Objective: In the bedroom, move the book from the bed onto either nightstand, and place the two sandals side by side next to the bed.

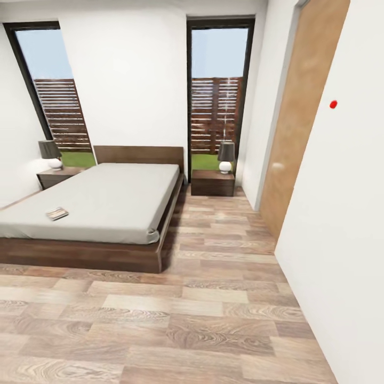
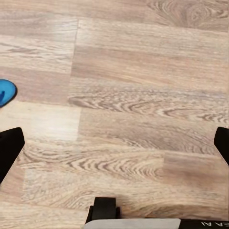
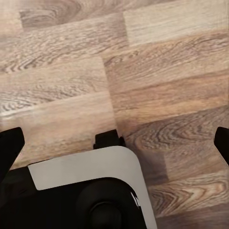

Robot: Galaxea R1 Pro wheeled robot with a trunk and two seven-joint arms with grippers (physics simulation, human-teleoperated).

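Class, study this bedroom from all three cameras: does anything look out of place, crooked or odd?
Two things. A book lies on the bare mattress of the bed, near its foot end and turned at an angle to it. In the left wrist view, part of a blue object, probably a sandal, lies alone on the floor. Nothing looks spilled or damaged.

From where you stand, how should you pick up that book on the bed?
The book lies flat near the foot end of the bed, far from both nightstands. Come from the foot of the bed and pinch its nearest free edge from above with an open tool; probably nudge it toward the mattress edge first, since it looks thin.
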